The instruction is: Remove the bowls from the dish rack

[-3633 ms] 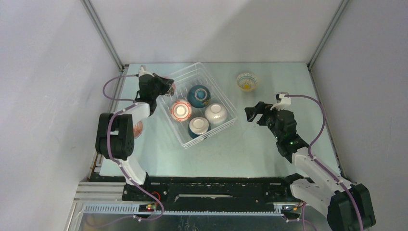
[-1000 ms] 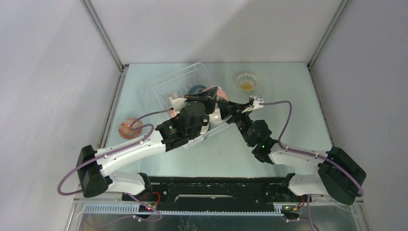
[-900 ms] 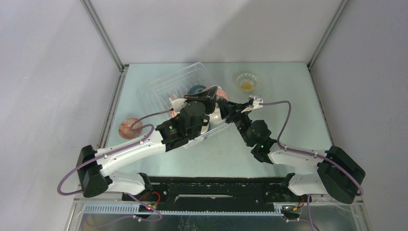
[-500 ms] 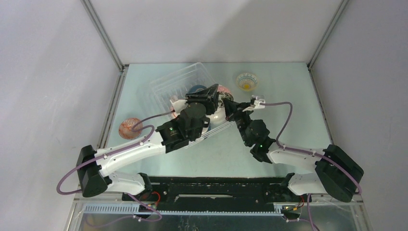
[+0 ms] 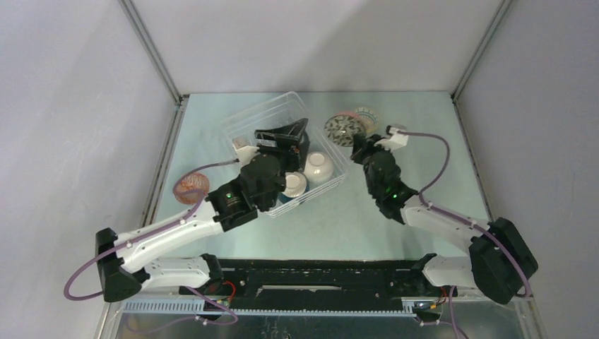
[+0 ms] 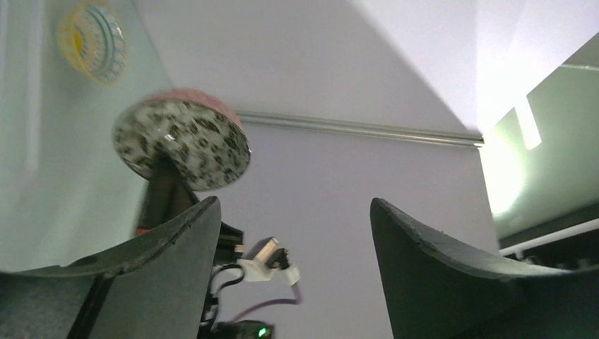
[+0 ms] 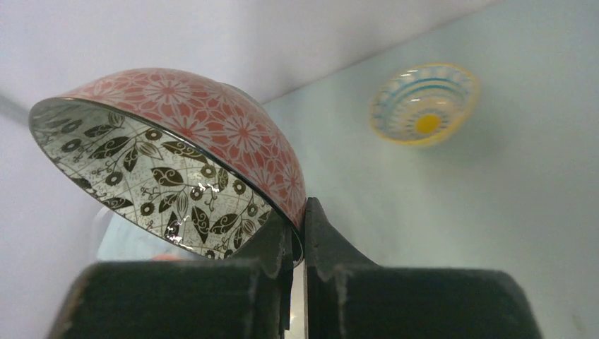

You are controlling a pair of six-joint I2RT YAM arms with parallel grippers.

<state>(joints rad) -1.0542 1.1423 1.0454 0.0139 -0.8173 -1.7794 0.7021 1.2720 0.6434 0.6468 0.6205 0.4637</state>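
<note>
Since half a second back, carried the red-patterned bowl (image 5: pixel 345 130) (image 7: pixel 176 155) (image 6: pixel 182 145) off the right side of the dish rack (image 5: pixel 244 120) toward the table's (image 5: pixel 424 127) far edge. Pinched by its rim in the right gripper (image 5: pixel 354 141) (image 7: pixel 297 226), clamped tight. Held tilted and clear of the table, leaf-printed inside turned toward the left arm, just beside the yellow bowl (image 5: pixel 367 111) (image 7: pixel 424 104) (image 6: pixel 92 39). Right forearm stretched forward, wrist raised. Let go with the left gripper (image 5: pixel 282 136) (image 6: pixel 293 205): spread wide, nothing between, poised over the rack's middle. Left in the rack's near right corner: a white bowl and a blue one with a white base. By the table's left edge, another red bowl (image 5: pixel 189 186).
</note>
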